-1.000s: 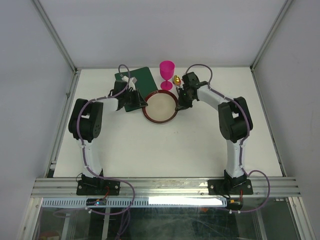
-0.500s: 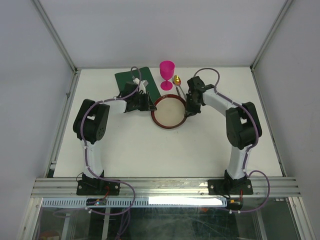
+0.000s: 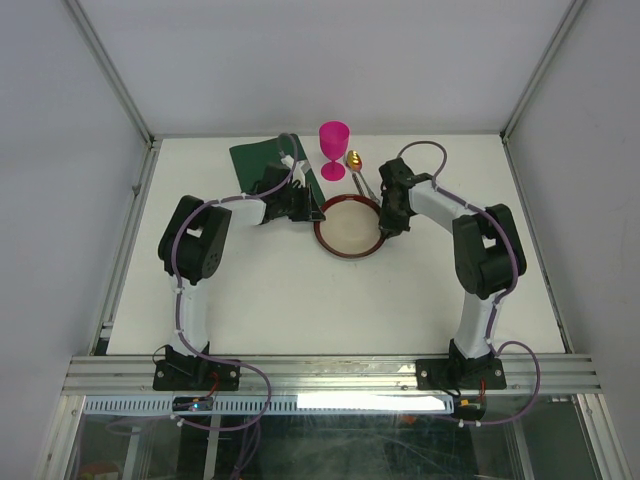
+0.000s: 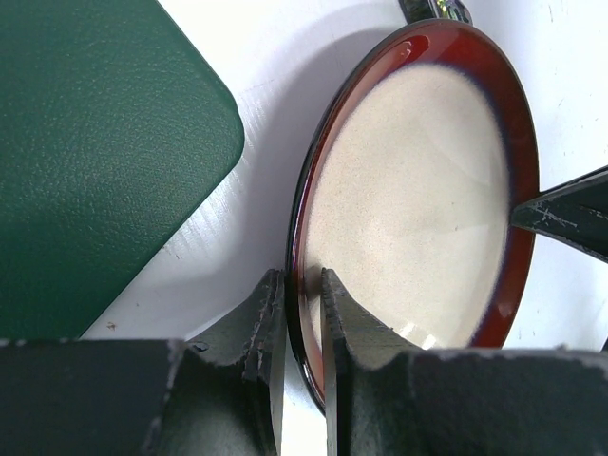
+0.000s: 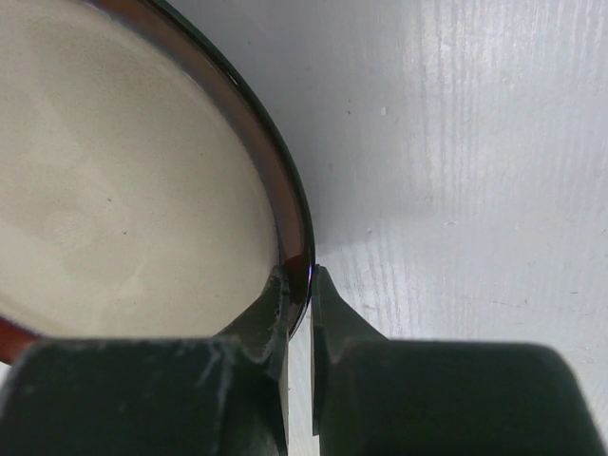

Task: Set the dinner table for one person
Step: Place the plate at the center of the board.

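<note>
A round plate [image 3: 350, 228] with a dark red rim and cream middle is held between both grippers over the white dinner table [image 3: 300, 300]. My left gripper [image 3: 300, 207] is shut on the plate's left rim [image 4: 296, 285]. My right gripper [image 3: 390, 218] is shut on its right rim [image 5: 299, 271]. The dark green placemat [image 3: 262, 156] lies to the plate's left at the back; it fills the upper left of the left wrist view [image 4: 95, 152]. A pink goblet [image 3: 334, 148] stands upright behind the plate, with a gold-bowled spoon [image 3: 357, 168] beside it.
Aluminium frame rails [image 3: 330, 372] run along the table's near edge, with angled posts at the back corners. The goblet and spoon stand close behind the plate. The right gripper's fingertip [image 4: 560, 214] shows at the right edge of the left wrist view.
Both grippers have carried the plate to the right, off the placemat's edge. The placemat is now more uncovered; the goblet and spoon have not moved.
</note>
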